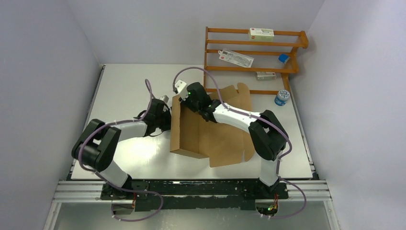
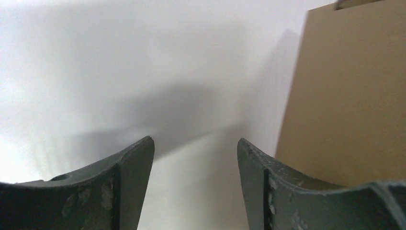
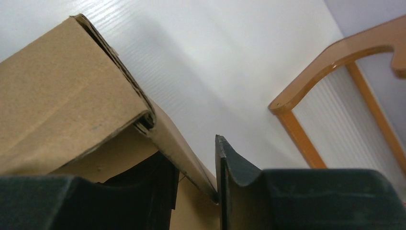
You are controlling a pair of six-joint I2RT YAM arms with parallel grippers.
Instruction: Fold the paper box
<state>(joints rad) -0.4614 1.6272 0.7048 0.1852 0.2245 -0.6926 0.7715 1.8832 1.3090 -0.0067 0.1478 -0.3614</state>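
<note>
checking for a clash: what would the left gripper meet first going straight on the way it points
Probably the white table top: the left gripper points at bare surface, with the upright wall of the brown cardboard box just beside that line. Depth unclear.

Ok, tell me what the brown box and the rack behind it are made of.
The paper box: corrugated cardboard, plain matte brown; the right wrist view shows layered, fluted cut edges. The rack: probably wood with a glossy orange-brown varnish, going by its sheen and rounded rails, though grain is not visible.
</note>
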